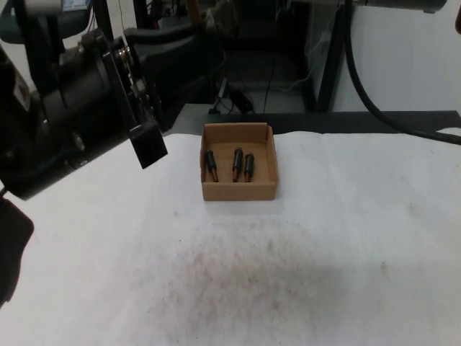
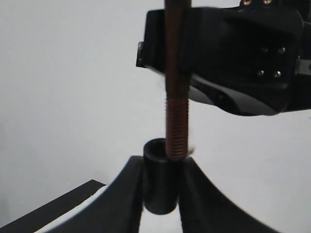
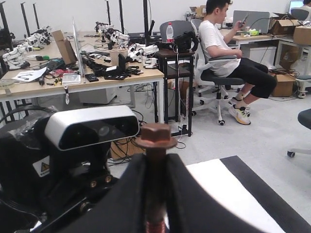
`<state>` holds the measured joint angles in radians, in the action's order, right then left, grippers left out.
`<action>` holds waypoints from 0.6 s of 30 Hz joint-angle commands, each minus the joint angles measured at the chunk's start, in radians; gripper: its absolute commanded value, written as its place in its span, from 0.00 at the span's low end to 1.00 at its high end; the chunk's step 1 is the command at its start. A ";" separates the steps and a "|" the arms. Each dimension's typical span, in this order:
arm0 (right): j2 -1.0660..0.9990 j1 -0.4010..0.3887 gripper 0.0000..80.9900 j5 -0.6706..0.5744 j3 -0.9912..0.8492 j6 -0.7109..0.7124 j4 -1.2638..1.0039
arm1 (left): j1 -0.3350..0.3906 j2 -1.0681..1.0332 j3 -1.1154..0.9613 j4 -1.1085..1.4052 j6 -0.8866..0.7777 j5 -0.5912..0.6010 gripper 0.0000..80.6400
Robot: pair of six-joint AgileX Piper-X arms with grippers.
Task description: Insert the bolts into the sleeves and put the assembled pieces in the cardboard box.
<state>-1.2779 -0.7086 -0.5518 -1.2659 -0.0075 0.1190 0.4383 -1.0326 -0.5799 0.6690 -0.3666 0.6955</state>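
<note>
bench (image 1: 324,238) below: left gripper (image 2: 163,170) clasps sleeve (image 2: 159,187)

Bright, even light spreads over the white bench (image 1: 360,238), while soft shade gathers along the inner walls of the cardboard box (image 1: 238,190).

A robotics lab with an office feel: a long wooden workbench (image 3: 97,80) crowded with small robot arms (image 3: 141,49) and tools, swivel chairs (image 3: 216,76), a desk monitor (image 3: 250,19), cartons (image 3: 286,24)
</note>
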 commanded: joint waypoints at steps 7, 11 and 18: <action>0.006 0.003 0.01 0.004 -0.005 0.028 0.016 | -0.023 0.006 -0.011 0.032 -0.008 -0.003 0.00; 0.006 0.010 0.01 0.008 -0.005 0.034 0.024 | -0.029 0.009 -0.011 0.032 -0.008 0.004 0.00; 0.006 0.021 0.01 0.008 -0.005 0.038 0.049 | -0.029 0.017 -0.011 0.046 -0.048 0.030 0.00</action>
<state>-1.2779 -0.6947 -0.5483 -1.2679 0.0207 0.1450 0.4107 -1.0326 -0.5799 0.6694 -0.3902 0.6992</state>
